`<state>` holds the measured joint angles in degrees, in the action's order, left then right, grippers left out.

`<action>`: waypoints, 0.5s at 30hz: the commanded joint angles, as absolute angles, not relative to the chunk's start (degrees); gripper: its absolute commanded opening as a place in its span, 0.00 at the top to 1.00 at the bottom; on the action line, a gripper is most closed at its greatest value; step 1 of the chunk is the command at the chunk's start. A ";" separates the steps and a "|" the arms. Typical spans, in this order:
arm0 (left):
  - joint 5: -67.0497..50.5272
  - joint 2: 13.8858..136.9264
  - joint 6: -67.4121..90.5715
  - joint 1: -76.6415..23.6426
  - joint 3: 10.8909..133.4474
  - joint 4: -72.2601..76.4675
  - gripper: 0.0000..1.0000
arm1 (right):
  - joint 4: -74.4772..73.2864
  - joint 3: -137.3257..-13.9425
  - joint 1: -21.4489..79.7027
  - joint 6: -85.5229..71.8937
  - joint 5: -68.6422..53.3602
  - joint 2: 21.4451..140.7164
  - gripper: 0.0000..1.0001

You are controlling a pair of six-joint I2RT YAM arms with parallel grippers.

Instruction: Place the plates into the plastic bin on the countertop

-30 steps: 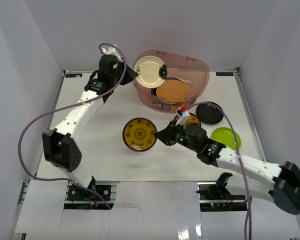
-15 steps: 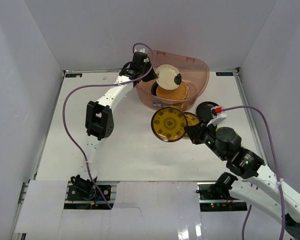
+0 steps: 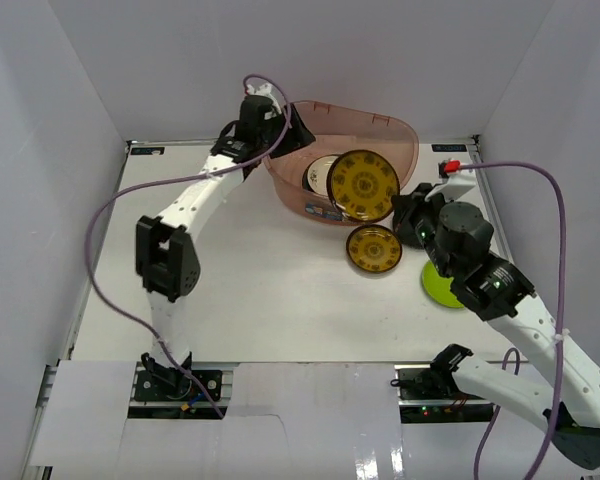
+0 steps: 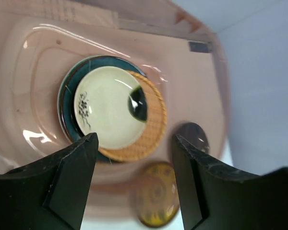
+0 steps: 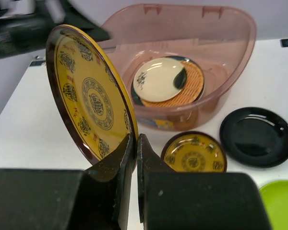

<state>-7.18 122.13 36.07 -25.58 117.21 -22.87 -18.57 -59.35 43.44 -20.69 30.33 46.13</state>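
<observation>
**Desk:** Where's your right side?

**Me:** My right gripper [image 5: 136, 141] is pinched on the lower rim of the large yellow-patterned plate [image 5: 89, 112], with only the rim's thickness between its fingers. The plate stands on edge, tilted, its patterned face turned up and away from the plastic bin [image 5: 182, 8]. From overhead it overlaps the bin's near wall at about 5 o'clock. I can't tell whether its lower edge sits above the rim.

**Desk:** And the left?

**Me:** The left gripper [image 4: 134, 143] hangs over the bin's 10 o'clock rim, spread wide with nothing in it. Below it I see the cream plate [image 4: 108, 105] lying on the wicker plate [image 4: 153, 127], which lies on a dark teal plate [image 4: 66, 103]. Bin floor shows between that stack and the walls.

**Desk:** What's outside the bin?

**Me:** On the table [image 3: 260, 290], the small yellow-patterned plate [image 3: 373, 248] lies flat at the bin's 6 o'clock, with a strip of white between it and the wall. In my right wrist view the black plate [image 5: 257, 136] is just beside it at 2 o'clock. I can't tell whether their rims touch. The lime green plate [image 3: 438, 288] is at its 4 o'clock, partly hidden under my right arm [image 3: 490, 285].
</observation>
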 commanded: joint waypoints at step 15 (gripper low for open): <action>-10.37 70.74 48.95 -31.55 41.67 1.82 0.34 | -10.19 -90.33 14.68 -27.24 -4.83 100.25 0.92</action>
<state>-8.82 71.00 45.80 -29.52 44.14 -2.04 -10.31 -84.60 15.44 -25.17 0.45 96.36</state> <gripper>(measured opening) 0.653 0.086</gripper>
